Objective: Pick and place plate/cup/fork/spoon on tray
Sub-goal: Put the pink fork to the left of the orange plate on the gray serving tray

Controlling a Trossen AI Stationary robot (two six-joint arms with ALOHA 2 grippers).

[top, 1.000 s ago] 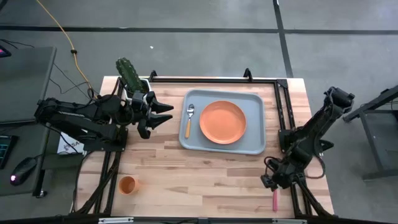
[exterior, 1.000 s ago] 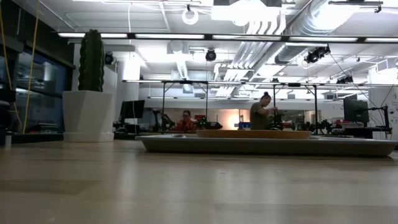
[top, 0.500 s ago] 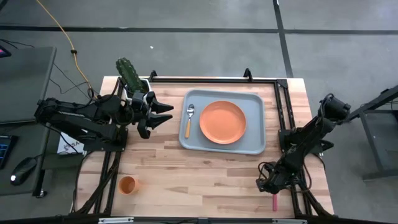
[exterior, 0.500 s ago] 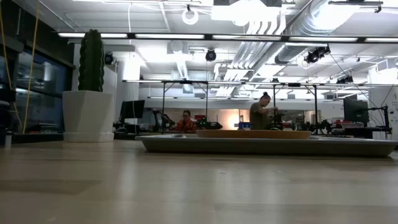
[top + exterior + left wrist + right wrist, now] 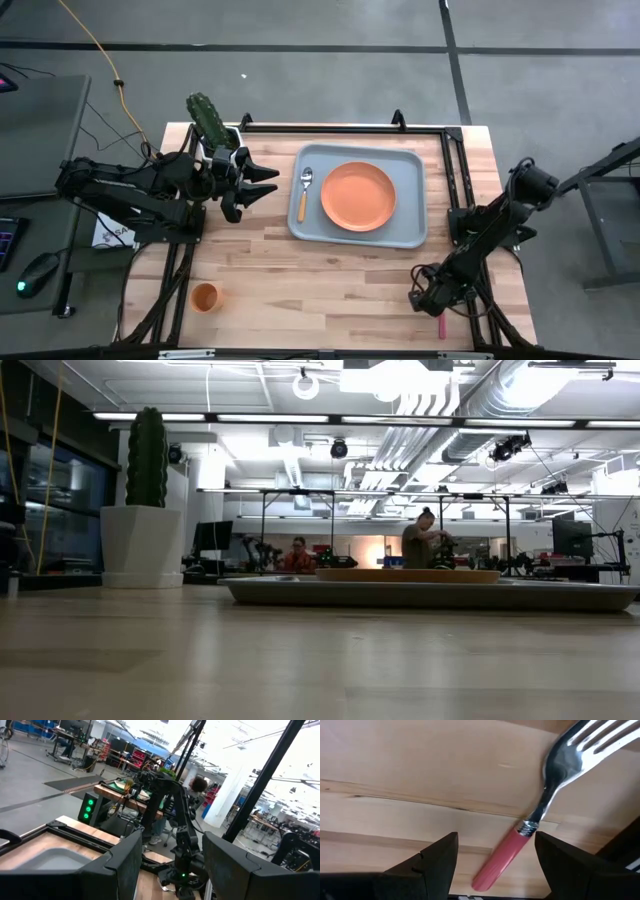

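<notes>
The pink-handled fork (image 5: 502, 856) lies flat on the wood at the table's near right corner, its pink end (image 5: 441, 327) showing below my right gripper (image 5: 426, 302). That gripper (image 5: 495, 870) points steeply down, open, with a finger on either side of the handle and not touching it. The grey-blue tray (image 5: 410, 170) rests on the table at the far middle. On it lie the orange plate (image 5: 358, 196) and the spoon (image 5: 304, 190). The orange cup (image 5: 205, 297) stands near the near left edge. My left gripper (image 5: 262, 182) hovers open left of the tray.
A white pot with a cactus (image 5: 210, 125) stands at the far left, just behind my left arm. A black frame rail (image 5: 452, 175) runs along the table's right side beside my right arm. Bare wood lies between the tray and the near edge.
My right gripper has come down toward the fork and tipped more steeply, drifting a little toward the table's near edge and left. It has stayed open. The fork and everything else have kept still.
</notes>
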